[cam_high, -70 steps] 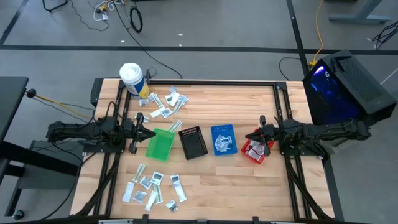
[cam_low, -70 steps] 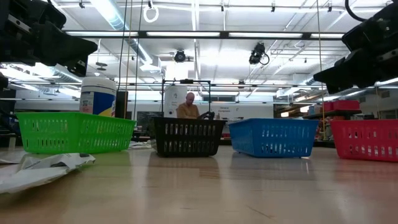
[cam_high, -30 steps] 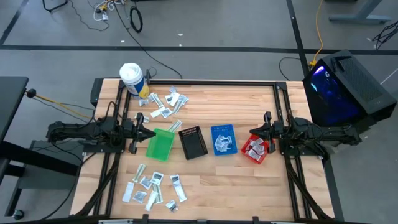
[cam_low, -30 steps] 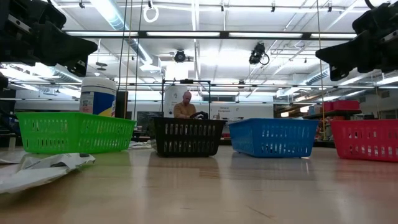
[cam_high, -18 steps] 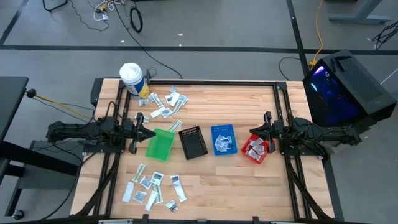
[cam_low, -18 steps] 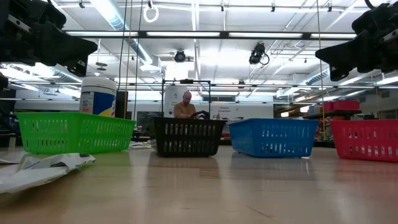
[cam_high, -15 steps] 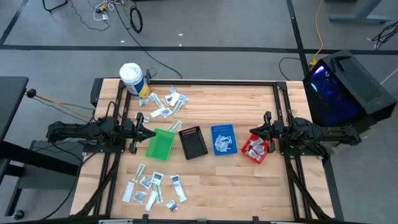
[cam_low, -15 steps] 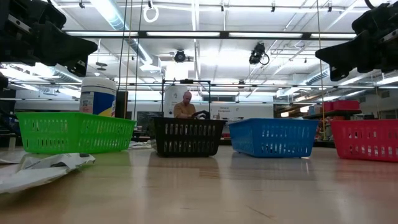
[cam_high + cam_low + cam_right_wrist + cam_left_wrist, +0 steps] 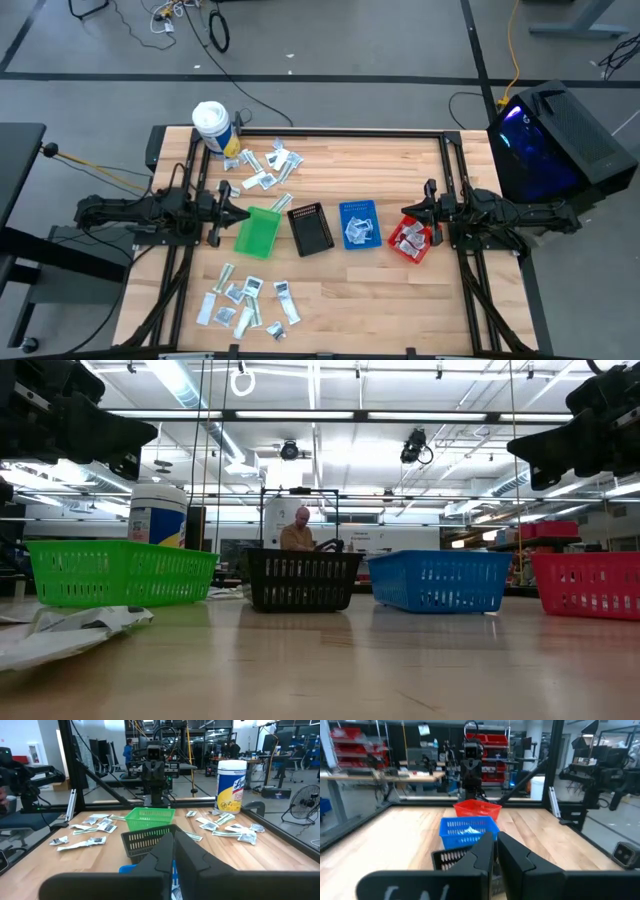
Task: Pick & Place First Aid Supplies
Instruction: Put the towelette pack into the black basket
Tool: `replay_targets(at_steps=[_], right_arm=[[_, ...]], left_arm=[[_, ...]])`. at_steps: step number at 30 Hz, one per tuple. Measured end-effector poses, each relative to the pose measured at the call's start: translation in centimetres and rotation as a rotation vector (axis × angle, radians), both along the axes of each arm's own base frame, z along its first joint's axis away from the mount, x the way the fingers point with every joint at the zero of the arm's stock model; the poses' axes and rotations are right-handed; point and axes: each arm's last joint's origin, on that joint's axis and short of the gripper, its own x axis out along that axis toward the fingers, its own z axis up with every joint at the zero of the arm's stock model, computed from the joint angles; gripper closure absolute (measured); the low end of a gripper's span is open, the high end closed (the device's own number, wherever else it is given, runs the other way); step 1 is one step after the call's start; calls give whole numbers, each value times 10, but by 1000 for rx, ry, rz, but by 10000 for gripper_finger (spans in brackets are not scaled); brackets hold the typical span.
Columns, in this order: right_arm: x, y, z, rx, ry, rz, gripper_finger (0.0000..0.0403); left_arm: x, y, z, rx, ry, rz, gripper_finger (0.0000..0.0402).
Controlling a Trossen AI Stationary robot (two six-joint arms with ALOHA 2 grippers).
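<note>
On the desk (image 9: 400, 290), packets (image 9: 245, 300) lie scattered at 7 o'clock and more at 11 o'clock near the white tub (image 9: 211, 127); some rest in the blue bin (image 9: 359, 224) and red bin (image 9: 409, 240). The left pincer (image 9: 243, 214), closed and empty, hangs at 9 o'clock beside the green bin (image 9: 257, 233). The right pincer (image 9: 405, 214), also closed and empty, hangs at 3 o'clock over the red bin.
</note>
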Motion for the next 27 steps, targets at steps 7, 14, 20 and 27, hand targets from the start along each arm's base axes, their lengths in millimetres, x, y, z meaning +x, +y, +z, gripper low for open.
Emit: replay_targets(at_steps=[7, 14, 20, 27], right_arm=[[0, 0, 0, 0, 0, 0, 380], [0, 0, 0, -1, 0, 0, 380], [0, 0, 0, -1, 0, 0, 380], [0, 0, 0, -1, 0, 0, 380]], left_arm=[[-2, -1, 16, -181, -154, -67, 369], [-10, 0, 40, -264, -338, -77, 369], [-13, 0, 71, -264, -312, -74, 395], [-4, 0, 117, -262, -277, -68, 398]])
